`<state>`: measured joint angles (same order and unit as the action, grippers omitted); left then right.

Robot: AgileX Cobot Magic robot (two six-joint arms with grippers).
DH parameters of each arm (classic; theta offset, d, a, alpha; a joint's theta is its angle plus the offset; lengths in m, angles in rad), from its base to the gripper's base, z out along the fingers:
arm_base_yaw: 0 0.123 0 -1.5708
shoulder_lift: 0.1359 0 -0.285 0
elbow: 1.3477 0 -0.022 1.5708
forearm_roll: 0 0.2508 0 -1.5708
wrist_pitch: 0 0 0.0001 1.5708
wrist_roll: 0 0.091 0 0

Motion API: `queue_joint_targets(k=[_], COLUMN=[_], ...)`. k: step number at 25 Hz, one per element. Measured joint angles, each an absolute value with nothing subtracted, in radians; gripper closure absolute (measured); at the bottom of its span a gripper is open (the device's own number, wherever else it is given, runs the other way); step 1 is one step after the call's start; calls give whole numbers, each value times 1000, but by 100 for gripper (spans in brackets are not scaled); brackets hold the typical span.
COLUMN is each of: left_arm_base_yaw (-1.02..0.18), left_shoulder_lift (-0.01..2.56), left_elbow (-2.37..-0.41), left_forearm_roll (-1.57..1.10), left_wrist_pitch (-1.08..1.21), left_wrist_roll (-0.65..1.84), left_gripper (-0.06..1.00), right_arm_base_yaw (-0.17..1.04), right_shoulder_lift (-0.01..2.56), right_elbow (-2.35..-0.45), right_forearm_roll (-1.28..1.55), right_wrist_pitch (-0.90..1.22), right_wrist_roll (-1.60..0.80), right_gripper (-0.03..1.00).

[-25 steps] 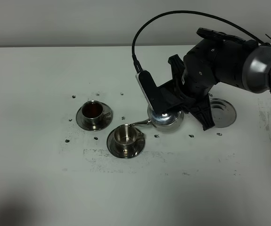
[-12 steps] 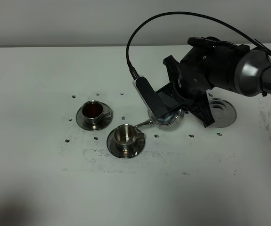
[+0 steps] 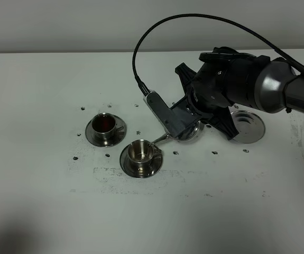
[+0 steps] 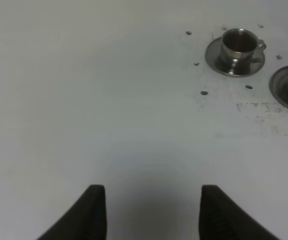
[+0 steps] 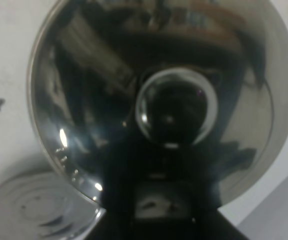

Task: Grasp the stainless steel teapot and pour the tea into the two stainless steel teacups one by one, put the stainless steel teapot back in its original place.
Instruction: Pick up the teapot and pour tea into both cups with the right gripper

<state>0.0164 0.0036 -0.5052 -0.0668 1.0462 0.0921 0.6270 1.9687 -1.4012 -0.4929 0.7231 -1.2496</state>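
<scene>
The left hand (image 4: 153, 196) hangs idle over bare table (image 3: 46, 201), fingers apart and holding nothing, with both cups well ahead of it and off to one side; it seems parked there to leave the pouring to the other arm. The far teacup (image 3: 105, 127), the one farther from the right hand (image 3: 207, 119), sits on its saucer with dark tea inside, so I judge that pour done. The near teacup (image 3: 140, 152) stands on its own saucer just beyond the tip of the spout (image 3: 159, 139) and looks unfilled, which is probably why the pot is carried here. The stainless steel teapot (image 3: 187, 131) is directly under the right hand, mostly covered by the wrist. The hand is clenched and appears to grasp the pot at its handle side, though the contact itself is hidden. The pot's long axis, handle to spout, runs away from the hand toward the near teacup, spout leading and dipping slightly. The wrist view looks straight onto the domed lid and knob, and how far the pot is tipped cannot be told. Behind the hand, on the side away from the cups, the coaster (image 3: 249, 127) lies bare, left free for the pot's return.
</scene>
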Motion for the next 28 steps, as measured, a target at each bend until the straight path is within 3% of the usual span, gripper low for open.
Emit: queue_joint_targets(k=[28], left_arm_base_yaw=[16], left_shoulder_lift=[4], left_elbow=[-505], left_forearm_roll=[-67], left_wrist_pitch=[1046], left_wrist_roll=[92], left_gripper=[53], right_arm_base_yaw=[682], right_shoulder_lift=[1969], right_elbow=[-1401], right_forearm_roll=[-681], right_wrist_pitch=[667], right_wrist_roll=[-1219], right_gripper=[76])
